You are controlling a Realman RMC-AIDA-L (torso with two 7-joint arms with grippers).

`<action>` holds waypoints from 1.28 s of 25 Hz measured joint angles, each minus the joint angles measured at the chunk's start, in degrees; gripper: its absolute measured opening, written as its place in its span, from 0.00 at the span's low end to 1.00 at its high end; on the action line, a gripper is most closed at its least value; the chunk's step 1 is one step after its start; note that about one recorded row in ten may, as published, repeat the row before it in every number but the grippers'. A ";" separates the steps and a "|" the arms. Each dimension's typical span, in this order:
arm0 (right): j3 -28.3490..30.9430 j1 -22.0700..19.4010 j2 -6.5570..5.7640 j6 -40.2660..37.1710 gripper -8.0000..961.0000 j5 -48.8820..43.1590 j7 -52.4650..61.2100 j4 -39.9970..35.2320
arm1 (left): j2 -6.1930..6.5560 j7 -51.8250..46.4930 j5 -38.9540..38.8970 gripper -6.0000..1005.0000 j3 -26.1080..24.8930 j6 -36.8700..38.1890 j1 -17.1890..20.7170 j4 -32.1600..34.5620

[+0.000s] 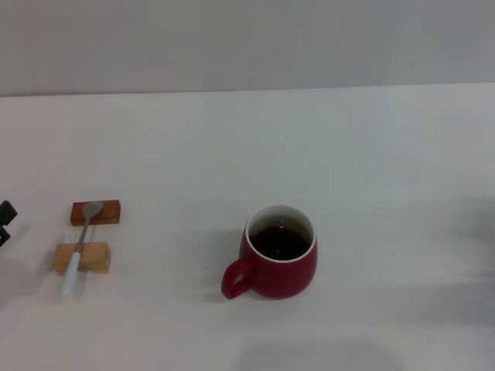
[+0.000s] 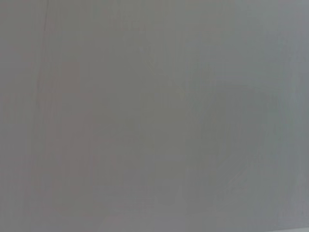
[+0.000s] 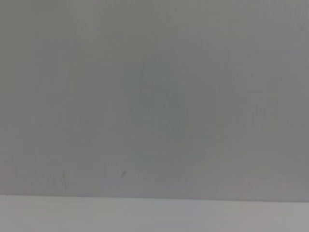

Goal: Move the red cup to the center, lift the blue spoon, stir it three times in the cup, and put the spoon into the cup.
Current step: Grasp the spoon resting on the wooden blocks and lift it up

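Nearest the head camera, the red cup (image 1: pixel 280 253) stands upright on the white table (image 1: pixel 387 154), handle toward the robot's left, dark liquid inside; well to its left the blue spoon (image 1: pixel 80 246) lies across two small wooden blocks (image 1: pixel 82 257); the left gripper (image 1: pixel 5 221) barely shows at the table's left edge, open or closed I cannot tell; the right gripper is out of sight.

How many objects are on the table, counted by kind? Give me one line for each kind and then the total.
Cups: 1, the red cup, with dark liquid inside.
Spoons: 1, the blue spoon, lying across both blocks.
Wooden blocks: 2, the dark reddish block and the light block.
Total: 4 objects on the white table.
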 joint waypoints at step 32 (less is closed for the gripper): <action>7.91 1.93 0.00 -0.07 0.01 -0.02 0.44 -0.17 | -0.46 -1.77 9.23 0.68 0.05 -0.15 1.55 -0.42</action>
